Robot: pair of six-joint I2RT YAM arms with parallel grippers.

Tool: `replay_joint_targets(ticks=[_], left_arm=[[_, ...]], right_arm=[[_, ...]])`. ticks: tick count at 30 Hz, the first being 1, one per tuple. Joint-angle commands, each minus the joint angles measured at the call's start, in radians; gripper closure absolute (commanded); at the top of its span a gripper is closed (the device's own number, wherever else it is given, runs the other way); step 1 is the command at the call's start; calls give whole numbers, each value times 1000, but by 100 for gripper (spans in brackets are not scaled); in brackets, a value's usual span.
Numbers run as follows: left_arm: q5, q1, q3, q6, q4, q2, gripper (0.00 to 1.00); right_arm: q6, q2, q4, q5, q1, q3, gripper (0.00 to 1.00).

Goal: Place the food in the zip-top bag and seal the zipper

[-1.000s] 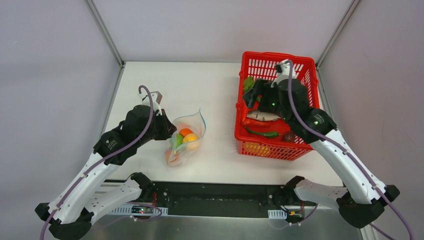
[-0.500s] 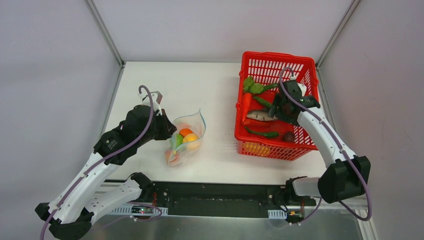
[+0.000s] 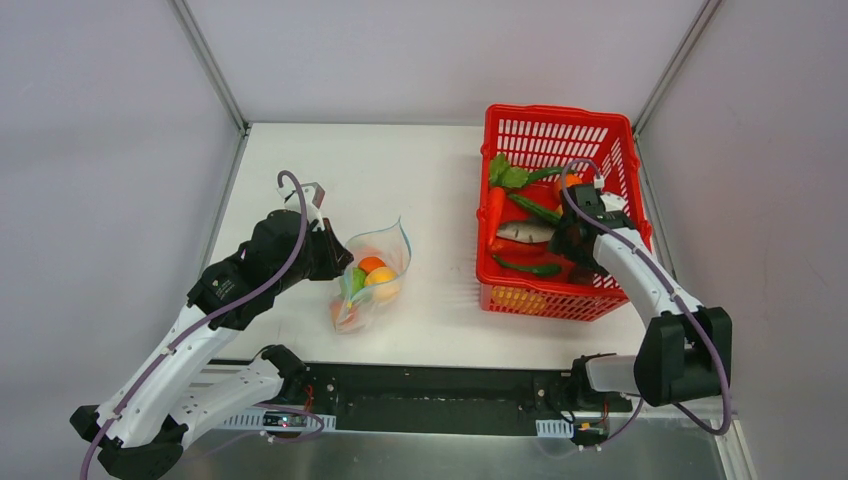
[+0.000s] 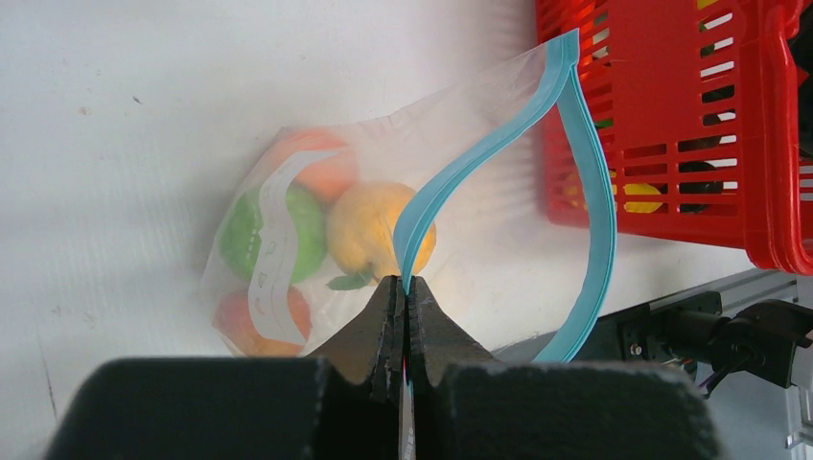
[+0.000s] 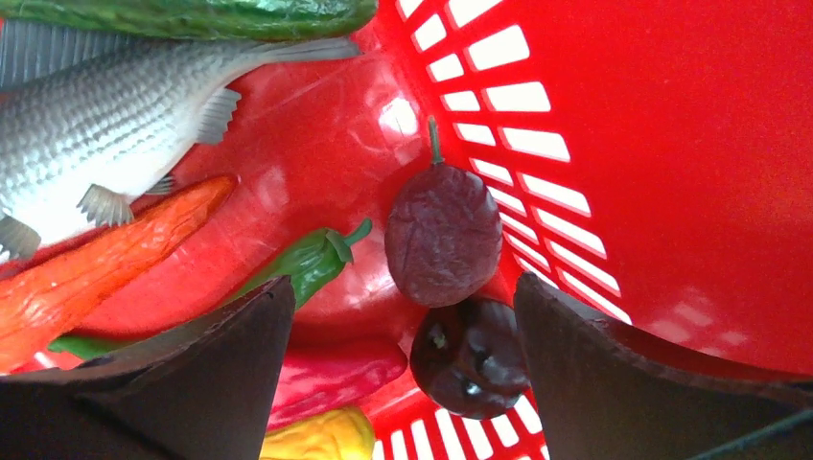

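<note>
White table (image 3: 430, 180) is carrying the zip-top bag (image 3: 372, 280), left gripper (image 4: 405, 287) pinching its zipper (image 4: 479, 163); at three o'clock the right gripper (image 5: 398, 307), gaping wide, is risking nudging the purple ball (image 5: 443, 235) away

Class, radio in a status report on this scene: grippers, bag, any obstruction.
Left fingers shut on zipper; zip-top bag open, some food inside. Right fingers open over dark purple fruits in red basket. No obstruction seen.
</note>
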Motion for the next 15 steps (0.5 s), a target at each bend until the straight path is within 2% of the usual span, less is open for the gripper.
replay_joint_targets(ticks=[1,7,15], left_arm=[[-3,9,-3,4,15,-5,100],[0,9,-6,4,22,-6,100],[-15,9,1,8,22,-15,100]], right_arm=[[54,6,50,51,-39,-12,14],[72,22,91,15,-43,-34,26],[88,80,13,89,-40,10,23]])
